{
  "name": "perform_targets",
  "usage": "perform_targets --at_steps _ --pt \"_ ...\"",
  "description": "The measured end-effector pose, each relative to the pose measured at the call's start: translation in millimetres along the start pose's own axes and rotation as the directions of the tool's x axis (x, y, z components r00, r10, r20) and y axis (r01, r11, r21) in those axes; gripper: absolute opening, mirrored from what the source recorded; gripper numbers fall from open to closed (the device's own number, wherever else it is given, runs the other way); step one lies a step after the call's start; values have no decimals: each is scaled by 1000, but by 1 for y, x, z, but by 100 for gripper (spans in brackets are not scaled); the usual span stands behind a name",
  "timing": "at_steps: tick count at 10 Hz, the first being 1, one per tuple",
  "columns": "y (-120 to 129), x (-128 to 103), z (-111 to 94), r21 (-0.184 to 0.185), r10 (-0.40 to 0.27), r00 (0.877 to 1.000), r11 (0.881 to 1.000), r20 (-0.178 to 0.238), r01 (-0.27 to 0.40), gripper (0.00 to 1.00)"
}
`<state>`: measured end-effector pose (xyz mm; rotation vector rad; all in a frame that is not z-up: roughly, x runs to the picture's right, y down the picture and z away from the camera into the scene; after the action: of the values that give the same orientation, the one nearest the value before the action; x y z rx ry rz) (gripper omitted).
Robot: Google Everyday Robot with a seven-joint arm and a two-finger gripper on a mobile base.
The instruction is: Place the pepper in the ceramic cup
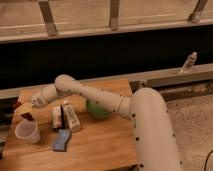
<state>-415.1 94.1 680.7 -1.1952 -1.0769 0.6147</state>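
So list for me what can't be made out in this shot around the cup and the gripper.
- Gripper, camera view: over the table's left edge, just above the ceramic cup; its outline is too blurred to read.
- Pepper: only a small dark red patch at the gripper; too small to tell how it is held.
- Cup interior: hidden by the near rim and viewing angle.
- Green bowl: partly covered by the arm.

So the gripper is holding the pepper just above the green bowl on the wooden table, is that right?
Not quite. The camera view shows the gripper with the pepper just above the white ceramic cup, at the left end of the wooden table. The green bowl sits further right, behind the arm.
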Motion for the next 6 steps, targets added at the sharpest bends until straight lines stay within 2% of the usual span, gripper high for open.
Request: perform_targets --at_steps 2,4,6 --pt "3 3 10 -21 6 1000 1000 -7 -6 0" --pt "5 13 15 -61 33 999 998 -44 -35 3" --pt "4 14 14 -61 38 998 997 -46 -40 3"
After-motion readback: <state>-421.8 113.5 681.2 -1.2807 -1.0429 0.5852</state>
